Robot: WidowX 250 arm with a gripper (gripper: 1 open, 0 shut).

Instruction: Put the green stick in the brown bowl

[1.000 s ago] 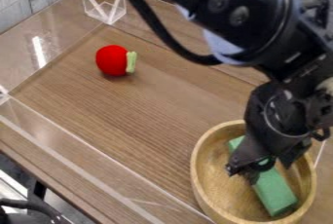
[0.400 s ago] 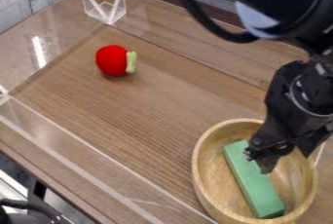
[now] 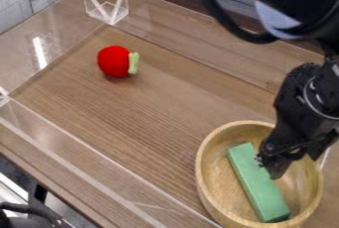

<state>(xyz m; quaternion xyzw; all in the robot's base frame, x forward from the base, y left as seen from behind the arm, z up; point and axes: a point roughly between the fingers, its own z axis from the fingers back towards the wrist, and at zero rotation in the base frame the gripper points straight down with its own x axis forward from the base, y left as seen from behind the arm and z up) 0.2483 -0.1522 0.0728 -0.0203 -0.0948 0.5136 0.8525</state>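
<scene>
The green stick (image 3: 257, 182) lies flat inside the brown bowl (image 3: 212, 150) at the lower right, running from the bowl's middle toward its near rim. My gripper (image 3: 283, 156) hangs just above the stick's far right end, pointing down, open. The fingers (image 3: 271, 160) are dark and stand clear of the stick; nothing is held between them.
A red ball with a small green piece (image 3: 117, 61) rests on the wooden table at the upper left. A clear plastic wall (image 3: 54, 128) borders the table's left and near sides, with a clear bracket (image 3: 106, 8) at the far corner.
My gripper has let go of the green stick, which now lies flat in the bowl. The gripper has lifted slightly and shifted right.
</scene>
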